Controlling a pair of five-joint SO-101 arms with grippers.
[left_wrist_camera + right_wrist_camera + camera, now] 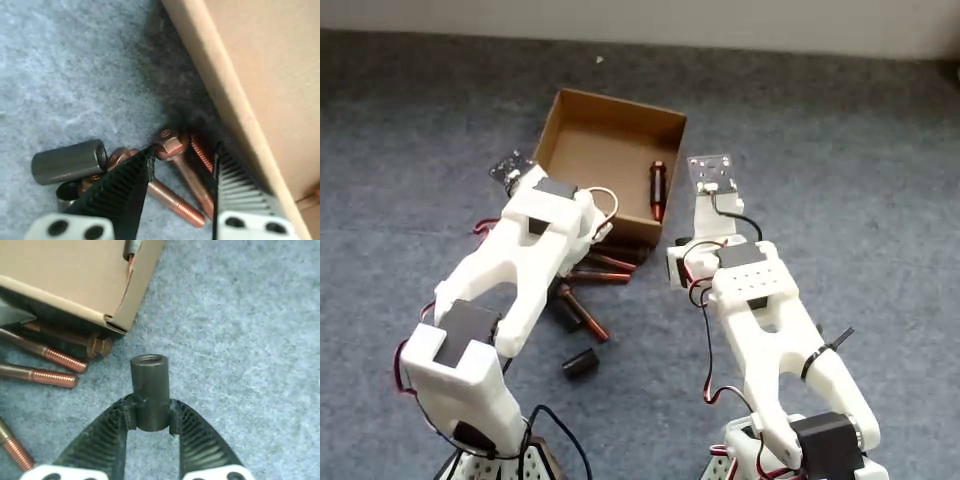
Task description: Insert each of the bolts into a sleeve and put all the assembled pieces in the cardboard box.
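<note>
**Beside the cardboard box (552, 128): one sleeve held, one bolt straddled**

Between the fingers of the right end effector (151, 410) sits a dark sleeve (149, 385). It is clamped at its lower half, and its open bore points away from the wrist. Beyond the fingertips and off to the robot's left, a corner of the box stands on the grey desk (880, 150). Three coppery bolts (47, 376) lie at the foot of that corner, two with their threaded ends nearest the end effector's left finger.

The left end effector (183, 152) is spread wide and grasps nothing. It hovers low over the desk, just beside the box's near wall. A hex-headed bolt (170, 142) lies in the gap between its fingers, head at the fingertips and shank running back toward the wrist. A second bolt (172, 199) lies under the finger farther from the box. On that finger's outer side rest two loose sleeves (67, 161), well apart from the box.

Inside the box, against its right wall, lies one coppery piece with a dark end (658, 190). Behind the left end effector, toward the arm's base, another loose sleeve (580, 363) lies on the desk.
</note>
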